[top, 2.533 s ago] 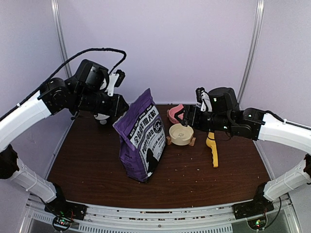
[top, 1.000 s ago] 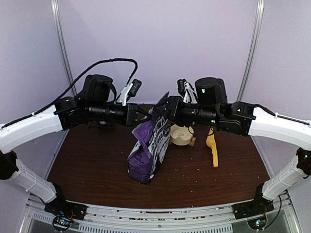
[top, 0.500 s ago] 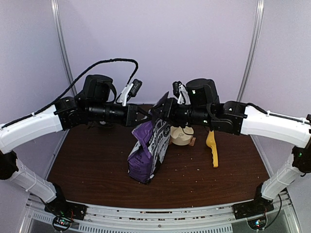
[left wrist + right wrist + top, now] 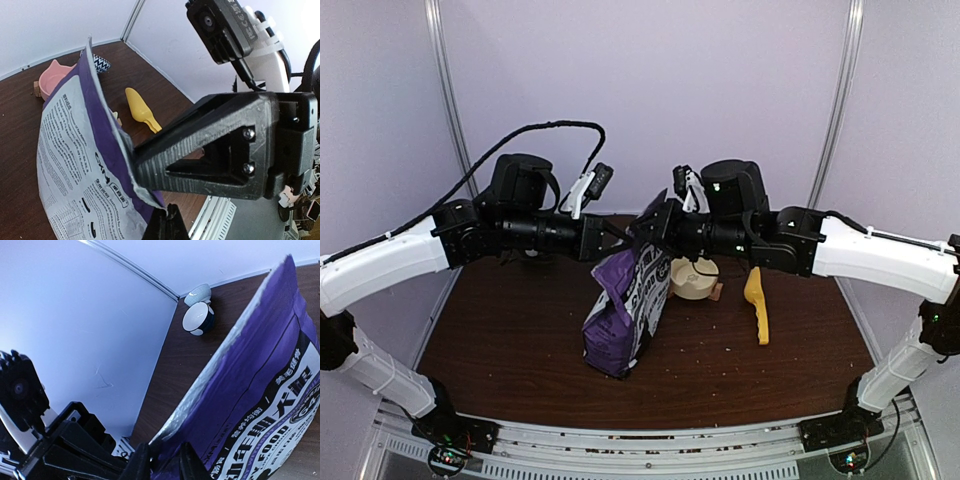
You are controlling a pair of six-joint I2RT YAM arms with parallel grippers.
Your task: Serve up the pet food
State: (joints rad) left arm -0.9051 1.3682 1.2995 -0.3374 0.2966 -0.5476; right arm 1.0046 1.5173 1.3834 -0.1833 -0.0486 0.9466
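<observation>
A dark wooden tabletop (image 4: pixel 510 330) sits inside pale lilac walls (image 4: pixel 720 80), with small specks scattered over it. The purple bag (image 4: pixel 625 310) stands upright near the middle, its top rim raised. The left hand (image 4: pixel 161 224) is clamped on that rim. The right hand (image 4: pixel 162 462) has its fingers narrow on either side of it, and I cannot tell if they grip. Behind the bag toward the far edge is a cream bowl (image 4: pixel 695 282), empty, with a pink bowl (image 4: pixel 52 80) beyond it. A yellow scoop (image 4: pixel 757 300) lies toward the right edge. Two patterned bowls (image 4: pixel 197 317) sit in the far left corner.
</observation>
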